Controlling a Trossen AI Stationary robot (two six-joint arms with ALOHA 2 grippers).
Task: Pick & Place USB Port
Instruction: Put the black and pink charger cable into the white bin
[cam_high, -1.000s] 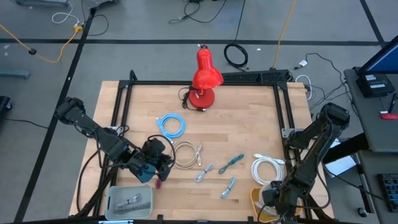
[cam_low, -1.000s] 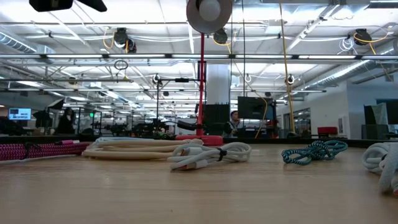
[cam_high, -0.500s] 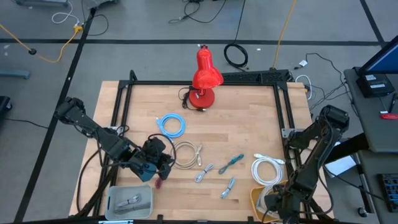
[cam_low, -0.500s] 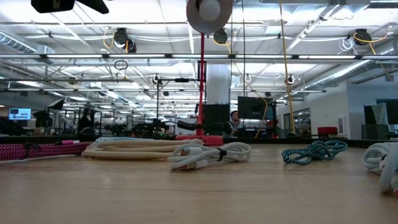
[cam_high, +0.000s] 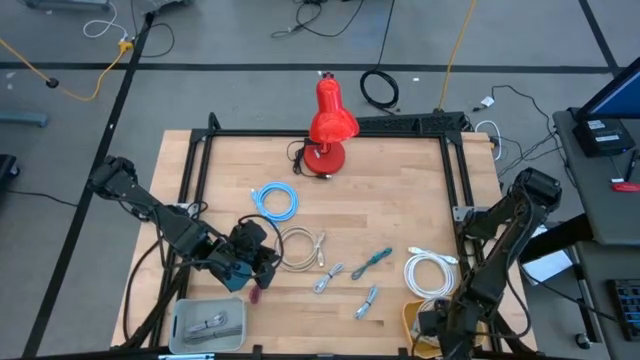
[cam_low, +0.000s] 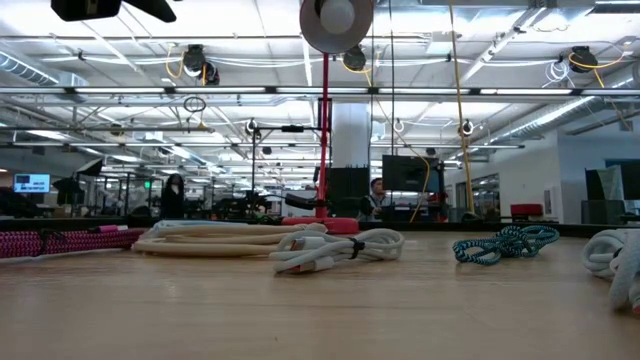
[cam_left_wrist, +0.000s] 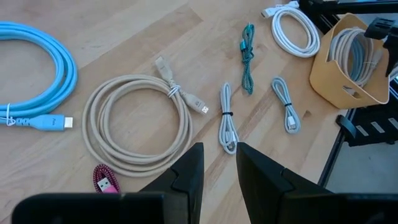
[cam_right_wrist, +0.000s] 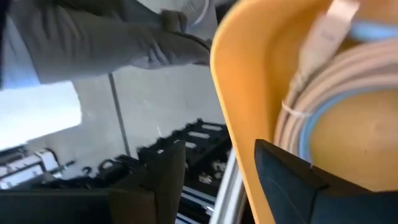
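- USB cables: several loose on table (cam_high: 400, 210); one beige coil (cam_right_wrist: 323, 106) lies in yellow bin (cam_right_wrist: 249, 93) at near right corner.
- Right gripper (cam_right_wrist: 214, 180) at bin rim, jaws apart, empty. Judgement: lift straight up, clear of rim, avoid snagging coil.
- Left gripper (cam_left_wrist: 217, 165) hovers beside pink cable (cam_left_wrist: 106, 180), jaws slightly apart, empty.

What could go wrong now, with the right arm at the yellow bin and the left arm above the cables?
1. The right tool straddles the yellow bin's wall; lifting away could catch the rim and tip the bin with its coiled cables.
2. The left tool hangs over the beige cable coil, with the pink cable and a grey cable close by; a descent might snag the wrong one.
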